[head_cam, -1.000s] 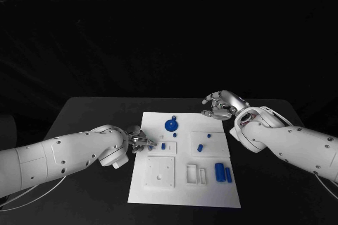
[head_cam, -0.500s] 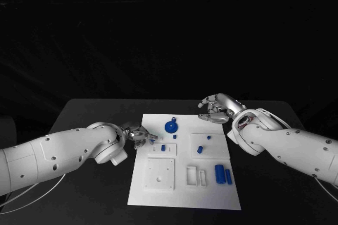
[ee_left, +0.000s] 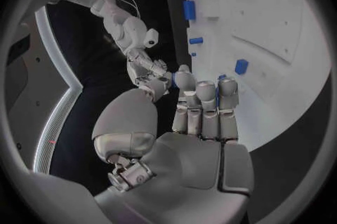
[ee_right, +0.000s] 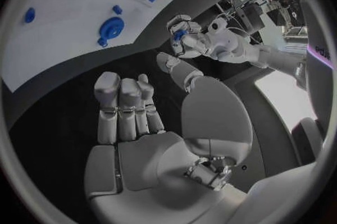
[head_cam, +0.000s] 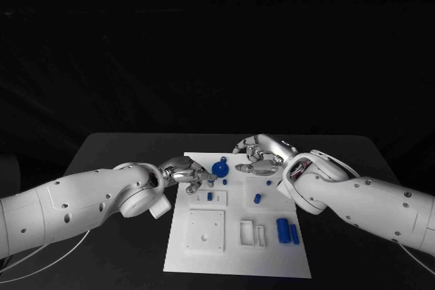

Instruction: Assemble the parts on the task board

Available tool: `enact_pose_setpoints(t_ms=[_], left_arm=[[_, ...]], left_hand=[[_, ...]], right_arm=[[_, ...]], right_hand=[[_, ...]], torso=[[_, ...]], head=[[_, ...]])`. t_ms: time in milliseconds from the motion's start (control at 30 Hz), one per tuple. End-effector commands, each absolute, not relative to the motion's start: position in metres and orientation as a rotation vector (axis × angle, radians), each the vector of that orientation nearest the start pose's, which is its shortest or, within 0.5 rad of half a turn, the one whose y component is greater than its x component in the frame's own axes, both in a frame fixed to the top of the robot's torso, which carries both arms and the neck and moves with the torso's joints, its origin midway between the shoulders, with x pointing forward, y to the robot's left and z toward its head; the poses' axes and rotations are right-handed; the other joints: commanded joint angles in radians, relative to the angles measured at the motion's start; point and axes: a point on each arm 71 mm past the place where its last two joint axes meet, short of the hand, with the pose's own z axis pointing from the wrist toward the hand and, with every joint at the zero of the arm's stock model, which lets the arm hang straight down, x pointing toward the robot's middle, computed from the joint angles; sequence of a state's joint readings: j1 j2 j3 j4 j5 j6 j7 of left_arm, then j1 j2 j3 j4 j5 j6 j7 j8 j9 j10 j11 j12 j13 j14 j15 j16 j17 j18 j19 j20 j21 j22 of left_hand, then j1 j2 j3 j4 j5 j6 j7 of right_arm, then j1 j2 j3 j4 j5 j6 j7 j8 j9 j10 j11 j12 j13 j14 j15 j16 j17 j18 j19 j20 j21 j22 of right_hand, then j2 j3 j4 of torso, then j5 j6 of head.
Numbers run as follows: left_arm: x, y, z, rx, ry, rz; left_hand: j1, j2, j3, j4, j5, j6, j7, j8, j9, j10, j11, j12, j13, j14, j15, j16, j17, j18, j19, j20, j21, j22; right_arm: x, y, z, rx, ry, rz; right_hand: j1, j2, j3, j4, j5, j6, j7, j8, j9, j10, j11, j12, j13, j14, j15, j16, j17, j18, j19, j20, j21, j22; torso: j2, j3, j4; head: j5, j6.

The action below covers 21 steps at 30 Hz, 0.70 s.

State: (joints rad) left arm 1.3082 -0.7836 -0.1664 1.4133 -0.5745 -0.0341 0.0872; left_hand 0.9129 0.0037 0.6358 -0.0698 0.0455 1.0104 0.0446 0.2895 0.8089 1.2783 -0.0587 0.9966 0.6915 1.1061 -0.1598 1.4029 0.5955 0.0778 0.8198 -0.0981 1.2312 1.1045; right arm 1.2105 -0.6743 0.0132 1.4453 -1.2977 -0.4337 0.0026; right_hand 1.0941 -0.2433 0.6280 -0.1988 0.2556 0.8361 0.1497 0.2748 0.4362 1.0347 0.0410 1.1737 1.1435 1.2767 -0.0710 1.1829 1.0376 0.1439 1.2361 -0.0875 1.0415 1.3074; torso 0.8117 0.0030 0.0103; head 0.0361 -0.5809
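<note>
Both hands hovered over the far end of the board (head_cam: 237, 258) on the desk (head_cam: 118, 145). The left hand (head_cam: 188, 172) pinched a small blue part (head_cam: 197, 173), at seven o'clock of the disc (head_cam: 220, 168); the right hand (head_cam: 258, 155) hung released, fingers apart. Most parts, like the cylinder (head_cam: 283, 230), lay loose, so assembly looked barely begun.
</note>
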Motion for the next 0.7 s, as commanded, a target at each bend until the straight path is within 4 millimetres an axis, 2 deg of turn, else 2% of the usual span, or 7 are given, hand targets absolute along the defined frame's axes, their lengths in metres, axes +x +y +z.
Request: enact_pose_setpoints(t_ms=[33,67,100,167,300,433,700], left_arm=[[0.495,0.185,-0.19,-0.409,1.985,-1.391],[0.495,0.185,-0.19,-0.407,1.986,-1.393],[0.494,0.185,-0.19,-0.404,1.99,-1.399],[0.494,0.184,-0.19,-0.4,1.991,-1.407],[0.493,0.183,-0.19,-0.393,1.996,-1.418],[0.492,0.183,-0.19,-0.389,2.002,-1.425],[0.492,0.182,-0.19,-0.385,2.007,-1.431]], left_hand=[[0.019,0.033,0.091,-0.091,0.003,-0.024,0.009,-0.008,0.003,-0.019,0.0,0.013,0.006,-0.02,-0.001,0.011,0.003,-0.016,-0.015,-0.147,0.002,0.002],[0.016,0.04,0.085,-0.089,0.003,-0.029,0.01,-0.01,0.004,-0.024,0.001,0.015,0.007,-0.024,-0.001,0.013,0.004,-0.017,-0.017,-0.146,0.004,0.003],[0.008,0.068,0.046,-0.106,0.002,-0.037,0.01,-0.011,0.01,-0.037,0.002,0.026,0.014,-0.035,0.001,0.022,0.008,-0.018,-0.027,-0.146,0.009,0.007],[0.006,0.084,0.026,-0.114,0.003,-0.045,0.011,-0.013,0.013,-0.047,0.003,0.033,0.018,-0.045,0.001,0.027,0.009,-0.019,-0.037,-0.145,0.01,0.008],[0.008,0.092,0.019,-0.115,0.003,-0.052,0.013,-0.016,0.015,-0.056,0.004,0.039,0.019,-0.052,0.003,0.03,0.009,-0.02,-0.045,-0.144,0.01,0.008],[0.009,0.096,0.016,-0.114,0.003,-0.055,0.015,-0.016,0.017,-0.061,0.006,0.042,0.02,-0.057,0.004,0.033,0.009,-0.02,-0.049,-0.144,0.011,0.008],[0.011,0.098,0.012,-0.115,0.003,-0.055,0.018,-0.015,0.02,-0.067,0.009,0.047,0.021,-0.061,0.006,0.036,0.009,-0.021,-0.053,-0.143,0.012,0.009]], right_arm=[[0.492,-0.121,-0.155,-0.166,1.513,0.955],[0.491,-0.119,-0.156,-0.172,1.514,0.961],[0.489,-0.116,-0.156,-0.183,1.516,0.972],[0.486,-0.113,-0.156,-0.199,1.522,0.988],[0.481,-0.109,-0.157,-0.227,1.528,1.014],[0.476,-0.106,-0.158,-0.261,1.525,1.023],[0.47,-0.101,-0.159,-0.289,1.529,1.05]], right_hand=[[-0.002,0.01,-0.001,-0.009,-0.009,0.007,0.005,0.005,-0.001,-0.004,-0.001,0.005,-0.002,0.005,0.001,-0.003,0.001,0.118,-0.001,-0.008,-0.004,0.014],[-0.002,0.01,-0.002,-0.01,-0.009,0.007,0.005,0.005,-0.002,-0.004,0.0,0.005,-0.002,0.005,0.001,-0.003,0.001,0.118,-0.001,-0.008,-0.004,0.014],[-0.003,0.01,-0.002,-0.011,-0.011,0.006,0.005,0.004,-0.002,-0.004,0.0,0.006,-0.002,0.005,0.001,-0.003,0.001,0.118,-0.001,-0.008,-0.004,0.014],[-0.004,0.011,-0.003,-0.014,-0.014,0.004,0.006,0.003,-0.003,-0.005,0.0,0.006,-0.002,0.004,0.002,-0.003,0.001,0.118,-0.002,-0.008,-0.004,0.014],[-0.004,0.014,-0.004,-0.02,-0.012,0.001,0.007,0.001,-0.004,-0.006,0.002,0.006,-0.003,0.004,0.003,-0.004,0.002,0.118,-0.003,-0.007,-0.004,0.015],[-0.008,0.024,-0.016,-0.039,0.014,-0.005,0.007,-0.002,-0.005,-0.009,0.002,0.008,-0.005,0.002,0.003,-0.004,0.003,0.118,-0.005,-0.005,-0.003,0.017],[0.003,0.038,-0.014,-0.061,0.021,0.0,-0.002,0.002,-0.005,-0.009,-0.006,0.01,-0.007,0.001,-0.004,-0.004,0.004,0.118,-0.007,-0.004,-0.003,0.018]], torso=[[0.0,0.0001,0.0009],[0.0,0.0001,0.0012],[0.001,0.0003,0.0019],[0.001,0.0003,0.0018],[0.001,-0.0004,0.0007],[0.001,-0.0002,0.0001],[0.001,0.001,0.0002]], head=[[-0.003,0.007],[-0.003,0.007],[-0.004,0.008],[-0.005,0.009],[-0.006,0.011],[-0.005,0.011],[-0.005,0.01]])
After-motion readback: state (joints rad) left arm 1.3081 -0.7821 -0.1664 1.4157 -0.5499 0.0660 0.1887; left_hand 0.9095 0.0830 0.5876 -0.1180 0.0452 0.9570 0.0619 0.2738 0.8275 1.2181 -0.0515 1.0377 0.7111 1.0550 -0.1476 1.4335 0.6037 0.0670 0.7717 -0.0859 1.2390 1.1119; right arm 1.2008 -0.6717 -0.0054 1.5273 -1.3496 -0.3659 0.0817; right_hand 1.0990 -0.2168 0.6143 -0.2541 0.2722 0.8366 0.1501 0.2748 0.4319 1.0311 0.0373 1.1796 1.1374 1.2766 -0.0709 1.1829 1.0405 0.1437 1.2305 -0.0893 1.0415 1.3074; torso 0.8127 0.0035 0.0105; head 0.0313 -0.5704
